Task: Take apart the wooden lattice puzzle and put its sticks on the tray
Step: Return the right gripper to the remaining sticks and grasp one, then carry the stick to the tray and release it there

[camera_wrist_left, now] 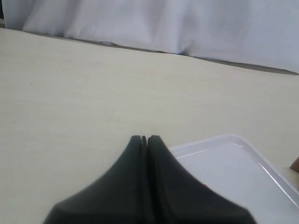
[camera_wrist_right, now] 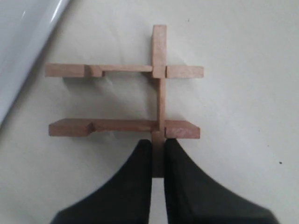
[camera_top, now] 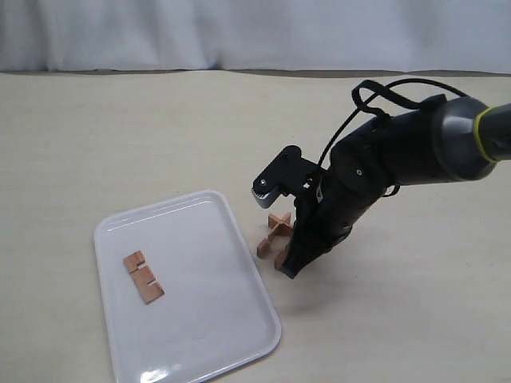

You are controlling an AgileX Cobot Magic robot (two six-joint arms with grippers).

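The wooden lattice puzzle lies on the table just off the tray's right rim. In the right wrist view it shows three sticks: two parallel ones crossed by a third. My right gripper is shut on the near end of that crossing stick; in the exterior view the gripper leans down over the puzzle. One loose notched stick lies on the left part of the white tray. My left gripper is shut with nothing in it, above the table beside a tray corner.
The beige table runs back to a white curtain. The right arm and its cable reach in from the right edge. A straight stretch of the tray's rim shows close to the puzzle in the right wrist view.
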